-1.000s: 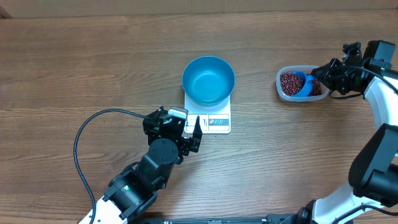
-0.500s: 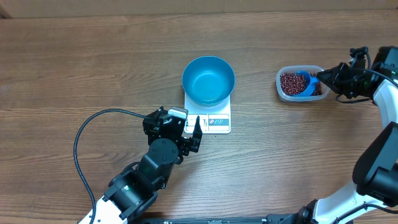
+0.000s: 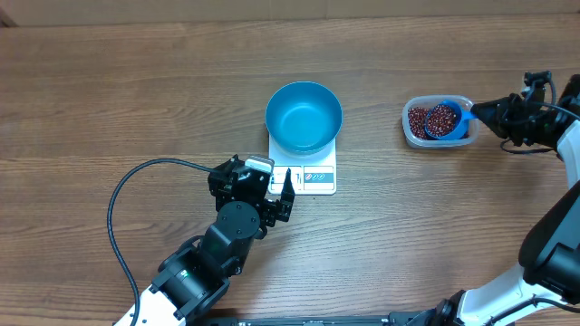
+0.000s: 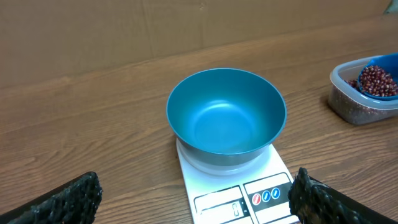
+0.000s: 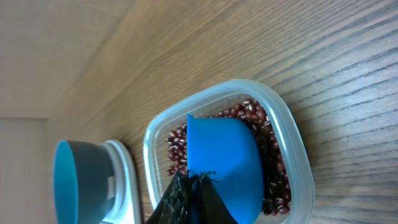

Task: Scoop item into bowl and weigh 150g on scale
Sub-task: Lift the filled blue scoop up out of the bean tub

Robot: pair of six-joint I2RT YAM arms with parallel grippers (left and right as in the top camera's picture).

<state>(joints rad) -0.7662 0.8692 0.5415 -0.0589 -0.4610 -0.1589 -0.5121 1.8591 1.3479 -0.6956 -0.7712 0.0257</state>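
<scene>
- The wooden table (image 3: 136, 109) fills the room's working area, its brown grain running left to right; a plain brown board (image 4: 124, 31) stands behind its far edge.
- The left arm rests at the near side, a black cable (image 3: 118, 195) looping from it across the wood.
- The left gripper (image 4: 196, 202) is held up with its pincer spread wide, holding nothing, its tips either side of the scale's front edge.
- The blue bowl (image 3: 304, 118) stands empty on the scale (image 3: 313, 177), at the middle of the table.
- A clear plastic tub (image 3: 405, 122) sits well apart to the right.
- The right gripper (image 3: 489, 114) is pinched tight on the handle of a blue scoop (image 5: 224, 162), which is over the tub.
- The beans (image 3: 417, 118) lie in the tub, and more are heaped in the scoop.
</scene>
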